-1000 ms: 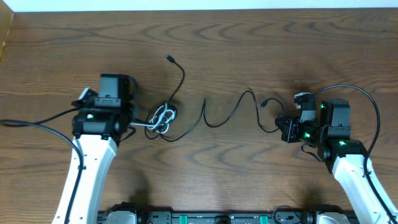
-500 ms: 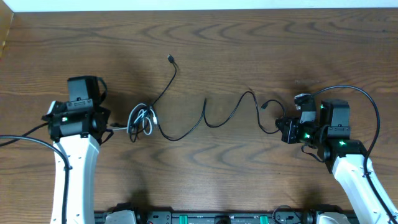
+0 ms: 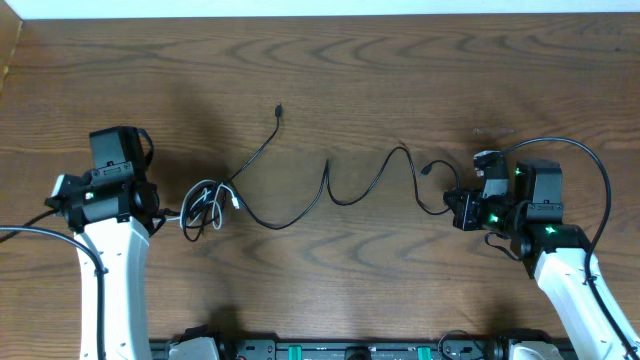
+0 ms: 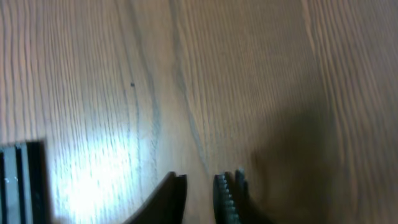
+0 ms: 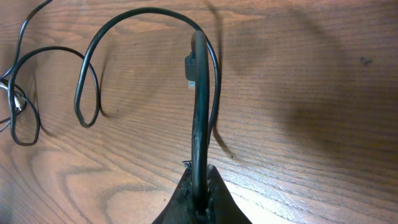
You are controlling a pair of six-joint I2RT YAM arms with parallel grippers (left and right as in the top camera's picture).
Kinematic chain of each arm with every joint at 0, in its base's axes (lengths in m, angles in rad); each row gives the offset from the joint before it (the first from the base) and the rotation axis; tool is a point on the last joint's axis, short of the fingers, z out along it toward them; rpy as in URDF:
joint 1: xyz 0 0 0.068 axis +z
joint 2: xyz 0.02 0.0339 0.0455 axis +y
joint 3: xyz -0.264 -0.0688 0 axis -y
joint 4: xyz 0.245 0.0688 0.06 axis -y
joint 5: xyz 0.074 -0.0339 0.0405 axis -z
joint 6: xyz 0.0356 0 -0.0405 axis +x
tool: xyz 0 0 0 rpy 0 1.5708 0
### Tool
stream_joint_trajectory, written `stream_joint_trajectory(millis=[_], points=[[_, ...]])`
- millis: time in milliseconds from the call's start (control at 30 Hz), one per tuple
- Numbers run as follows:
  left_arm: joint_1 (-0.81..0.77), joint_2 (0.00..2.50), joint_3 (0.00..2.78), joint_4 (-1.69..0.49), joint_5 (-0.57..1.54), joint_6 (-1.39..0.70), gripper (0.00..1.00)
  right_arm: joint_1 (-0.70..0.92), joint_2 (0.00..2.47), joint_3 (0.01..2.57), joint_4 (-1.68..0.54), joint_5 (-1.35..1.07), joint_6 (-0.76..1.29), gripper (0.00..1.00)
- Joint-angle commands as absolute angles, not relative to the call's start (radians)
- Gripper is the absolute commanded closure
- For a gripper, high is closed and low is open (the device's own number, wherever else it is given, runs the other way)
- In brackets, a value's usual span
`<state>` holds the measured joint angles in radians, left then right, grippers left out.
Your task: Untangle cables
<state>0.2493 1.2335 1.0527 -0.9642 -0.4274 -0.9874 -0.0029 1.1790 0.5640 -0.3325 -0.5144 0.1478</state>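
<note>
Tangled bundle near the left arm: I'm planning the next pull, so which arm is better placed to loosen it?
Left. The left gripper sits right beside the bundle; the right gripper is across the table, shut on the long black cable at its end, likely anchoring it.

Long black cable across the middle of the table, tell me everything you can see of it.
The long thin black cable lies flat on the wooden table in loose waves. One small plug end lies free on the far side. The cord runs into the white-and-black bundle, then snakes over to the right gripper, which is shut on it near its other plug.
</note>
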Motion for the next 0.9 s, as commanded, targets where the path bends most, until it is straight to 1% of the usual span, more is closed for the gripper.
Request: stream_joint_trajectory(millis=[0,33,100,267,333,433,733,867], points=[[0.257,1.235,1.077,-0.97,-0.464,-0.976,0.6,-0.016,1.169,0.578,-0.334,-0.506,0.132,0.99],[0.257,1.235,1.077,-0.972,-0.464,-0.976,0.51,-0.016,1.169,0.578,-0.334,-0.506,0.132,0.99],[0.257,1.235,1.077,-0.977,-0.464,-0.976,0.37,-0.016,1.169,0.578,-0.334,-0.506,0.132,0.99],[0.257,1.235,1.077,-0.991,-0.449,-0.96,0.2,-0.016,1.169,0.578,-0.334,-0.506,0.132,0.99],[0.257,1.235,1.077,-0.991,-0.412,-0.91,0.18,-0.016,1.169,0.578,-0.334,-0.506,0.133,0.99],[0.257,1.235,1.077,-0.991,-0.334,-0.832,0.17,-0.016,1.169,0.578,-0.334,-0.506,0.132,0.99],[0.257,1.235,1.077,-0.991,0.004,-0.491,0.16,-0.016,1.169,0.578,-0.333,-0.506,0.133,0.99],[0.257,1.235,1.077,-0.991,0.065,-0.434,0.15,-0.016,1.169,0.578,-0.333,-0.506,0.133,0.99]])
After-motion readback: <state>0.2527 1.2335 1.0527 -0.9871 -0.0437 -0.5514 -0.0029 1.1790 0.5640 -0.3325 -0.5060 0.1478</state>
